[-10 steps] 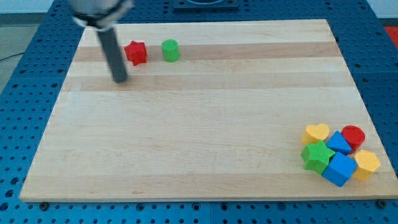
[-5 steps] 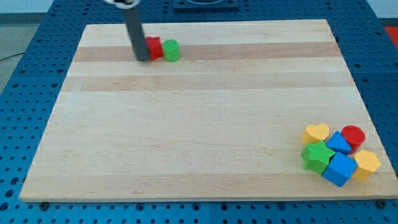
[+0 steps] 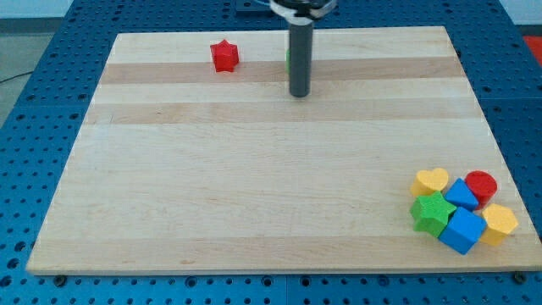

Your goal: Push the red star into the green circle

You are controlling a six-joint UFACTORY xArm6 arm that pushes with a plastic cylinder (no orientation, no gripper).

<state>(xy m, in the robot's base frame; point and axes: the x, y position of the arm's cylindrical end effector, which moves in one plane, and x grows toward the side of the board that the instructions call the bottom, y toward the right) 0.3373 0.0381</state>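
The red star point(image 3: 224, 56) sits near the board's top edge, left of centre. The green circle point(image 3: 289, 58) is almost wholly hidden behind my rod; only a thin green sliver shows at the rod's left side. My tip point(image 3: 298, 94) rests on the board just below that sliver, well to the right of the red star. A wide gap of bare wood lies between the star and the green circle.
A cluster of blocks lies at the board's bottom right: a yellow heart point(image 3: 430, 180), a red cylinder point(image 3: 481, 184), a blue block point(image 3: 461, 194), a green star point(image 3: 433, 212), a larger blue cube point(image 3: 462, 230) and a yellow block point(image 3: 499, 222).
My rod swept right from the star's left side. The star moved right against the green circle, then stayed at about mid-left while the circle slid further right with my rod.
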